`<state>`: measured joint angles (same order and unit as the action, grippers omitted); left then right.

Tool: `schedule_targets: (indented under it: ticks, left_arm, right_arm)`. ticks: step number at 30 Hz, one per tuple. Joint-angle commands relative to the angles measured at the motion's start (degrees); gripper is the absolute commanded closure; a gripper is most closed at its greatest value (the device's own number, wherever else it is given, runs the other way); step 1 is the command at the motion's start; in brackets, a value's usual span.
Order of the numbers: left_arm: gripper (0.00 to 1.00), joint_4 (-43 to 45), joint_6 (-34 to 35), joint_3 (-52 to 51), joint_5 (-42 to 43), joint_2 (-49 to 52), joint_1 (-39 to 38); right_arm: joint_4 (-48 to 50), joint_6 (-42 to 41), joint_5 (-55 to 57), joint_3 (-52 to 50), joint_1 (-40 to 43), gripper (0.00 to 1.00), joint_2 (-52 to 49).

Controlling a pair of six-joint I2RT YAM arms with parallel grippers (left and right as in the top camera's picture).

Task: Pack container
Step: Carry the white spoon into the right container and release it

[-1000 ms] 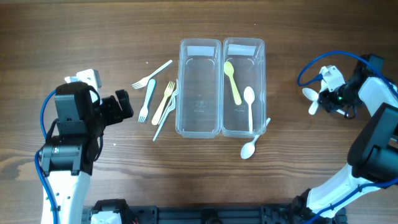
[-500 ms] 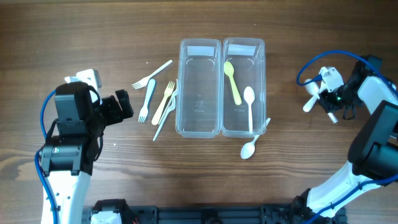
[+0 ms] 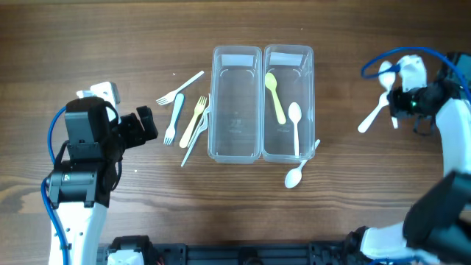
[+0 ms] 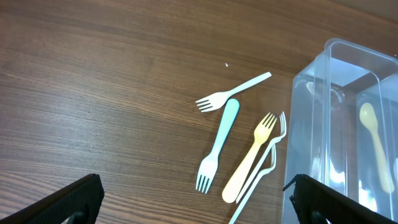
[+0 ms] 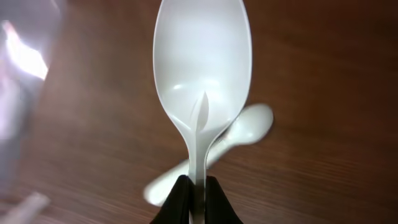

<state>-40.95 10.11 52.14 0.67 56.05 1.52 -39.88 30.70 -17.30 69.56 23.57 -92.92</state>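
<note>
Right gripper [image 5: 198, 191] is pinching the held spoon [image 5: 202, 68] by its thin handle, jaws nearly closed on it, bowl pointing away from the wrist. We are judging it lifted off the bench [image 3: 88, 44], well to the right of both containers, probably so it can go over a wall rather than slide into one. A second spoon [image 5: 247, 124] is lying blurred on the wood beneath it.

The right container [image 3: 303, 73] is already holding a yellow spoon [image 3: 275, 97] and a packed white spoon [image 3: 294, 124]. The left container [image 3: 235, 110] is sitting empty. We are reading this as spoons right, forks left.

Left gripper [image 4: 196, 208] is hovering spread wide, gripping nothing. It is facing the forks: white fork [image 4: 233, 92], blue fork [image 4: 217, 143], yellow fork [image 4: 249, 158], and two pale forks [image 4: 277, 138] just beside the left container's wall.

In the way: a stray spoon [image 3: 296, 174] is leaning against the right container's near corner. The two spoons inside are also taking up floor, so the drop is calling for the open strip beside them.
</note>
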Motion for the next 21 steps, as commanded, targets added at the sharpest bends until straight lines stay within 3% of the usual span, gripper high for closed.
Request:
schedule_targets:
  ticks: [1, 10, 21]
  left_arm:
    - [0.00, 0.13, -0.72, 1.22, -0.55, 0.00, 0.26]
    - [0.00, 0.13, -0.72, 1.22, -0.55, 0.00, 0.26]
    - [0.00, 0.13, -0.72, 1.22, -0.55, 0.00, 0.26]
  right_arm:
    - [-1.84, -13.22, -7.89, 0.50, -3.78, 0.96, 5.40]
    - [-3.80, -24.37, -9.46, 0.48, -23.08, 0.96, 6.88]
    - [-0.17, -32.37, -4.31, 0.22, -34.91, 0.96, 2.97]
